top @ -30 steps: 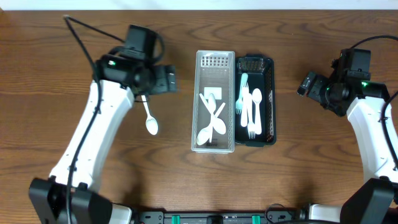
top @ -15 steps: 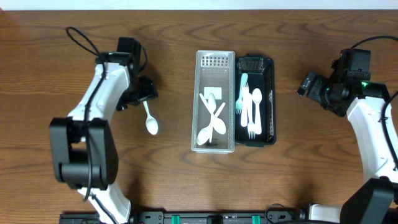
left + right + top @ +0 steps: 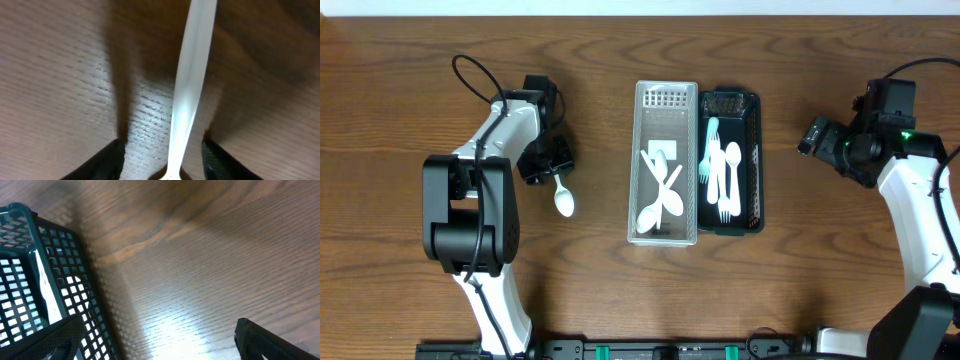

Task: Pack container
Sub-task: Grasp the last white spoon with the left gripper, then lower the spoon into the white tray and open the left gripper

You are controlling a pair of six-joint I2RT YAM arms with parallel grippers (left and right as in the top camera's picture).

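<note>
White basket (image 3: 666, 98), black basket (image 3: 730, 102) loaded; one spoon (image 3: 561, 193) remains, between left gripper's (image 3: 546, 163) parted fingers, ungripped. Right gripper (image 3: 157, 330) parted, empty.

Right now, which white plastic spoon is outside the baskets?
The lone white plastic spoon on the wooden table, left of the clear plastic basket, its handle between the left gripper fingers. The other spoons lie inside baskets.

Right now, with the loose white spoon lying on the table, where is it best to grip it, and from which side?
Grip the spoon by its thin handle, coming from straight above with one finger on each long edge. It lies flat on the table, so the sides give no access, and the open left pincer straddles the handle.
</note>
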